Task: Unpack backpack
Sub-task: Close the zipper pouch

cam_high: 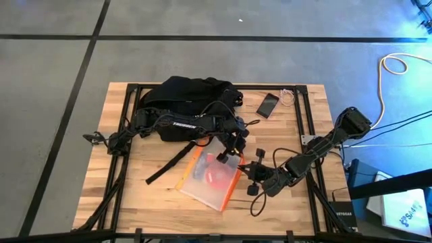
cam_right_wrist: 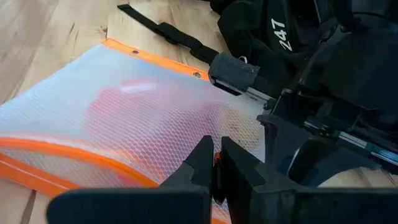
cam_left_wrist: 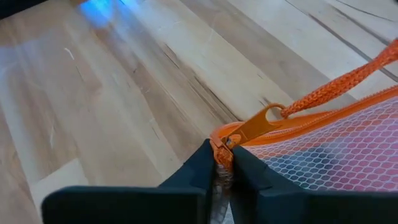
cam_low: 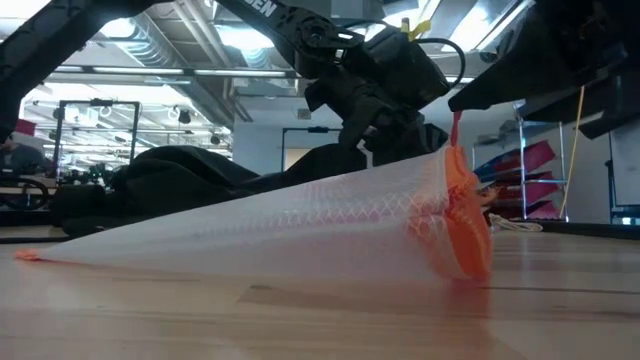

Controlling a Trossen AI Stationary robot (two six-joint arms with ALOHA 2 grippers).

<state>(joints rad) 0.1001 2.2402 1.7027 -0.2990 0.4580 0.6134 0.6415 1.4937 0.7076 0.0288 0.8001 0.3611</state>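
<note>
Matt black cloth backpack (cam_high: 185, 98), translucent orange-trimmed mesh pouch (cam_high: 210, 174), pale wood table (cam_high: 155, 192).
</note>
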